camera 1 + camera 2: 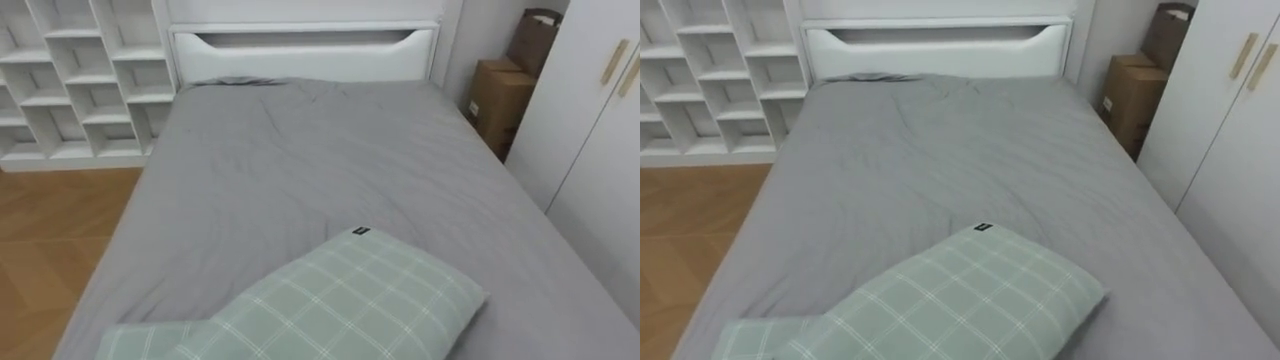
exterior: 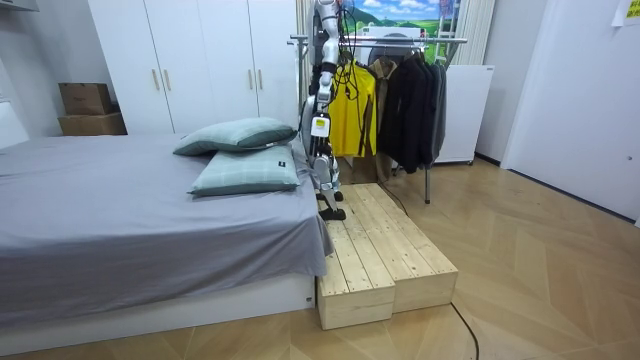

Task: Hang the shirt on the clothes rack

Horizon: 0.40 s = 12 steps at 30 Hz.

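Matt grey cloth sheet (image 1: 300, 170), creased, under a pale-green checked cloth pillow (image 1: 340, 310).
Headboard (image 1: 300, 50) smooth white; floor (image 1: 50, 230) smooth wood; platform (image 2: 385, 250) of bare, pale planks.

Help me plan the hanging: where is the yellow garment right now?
In the room view, the yellow garment hangs on the clothes rack just behind the robot, on the room view's left of the dark coats, past the wooden platform.

You are viewing soft, even light. It is falling across the grey sheet (image 1: 300, 170), leaving faint shading in its creases; the checked pillow (image 1: 350, 300) is casting a soft shadow along its right edge. In the room view, some of the hanging clothes (image 2: 405, 95) are showing dark and the wooden floor (image 2: 560, 270) is carrying a mild sheen.
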{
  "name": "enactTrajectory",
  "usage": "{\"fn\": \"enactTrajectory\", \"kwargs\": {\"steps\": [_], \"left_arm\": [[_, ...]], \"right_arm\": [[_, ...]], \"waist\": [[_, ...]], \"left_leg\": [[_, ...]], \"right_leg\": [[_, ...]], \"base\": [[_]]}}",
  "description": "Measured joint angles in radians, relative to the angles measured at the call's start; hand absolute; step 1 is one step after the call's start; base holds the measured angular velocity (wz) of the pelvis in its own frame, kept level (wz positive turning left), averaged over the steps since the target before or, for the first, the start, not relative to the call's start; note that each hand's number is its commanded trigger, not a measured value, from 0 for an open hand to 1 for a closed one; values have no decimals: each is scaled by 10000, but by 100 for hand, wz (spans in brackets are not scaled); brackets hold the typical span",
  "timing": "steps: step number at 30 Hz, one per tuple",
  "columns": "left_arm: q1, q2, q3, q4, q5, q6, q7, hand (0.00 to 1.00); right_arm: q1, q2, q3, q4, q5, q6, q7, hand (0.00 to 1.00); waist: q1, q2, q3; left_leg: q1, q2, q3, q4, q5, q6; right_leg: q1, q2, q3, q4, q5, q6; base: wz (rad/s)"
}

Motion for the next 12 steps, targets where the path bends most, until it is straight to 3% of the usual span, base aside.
{"fn": "enactTrajectory", "kwargs": {"steps": [12], "left_arm": [[18,1,-4,-6,53,11,-69,0]], "right_arm": [[15,10,8,-44,-50,2,-14,0]], "waist": [[-26,-80,-30]], "left_leg": [[-36,-10,73,44,0,0]], "right_leg": [[-29,-13,66,-15,-2,3]], "base": [[0]]}}
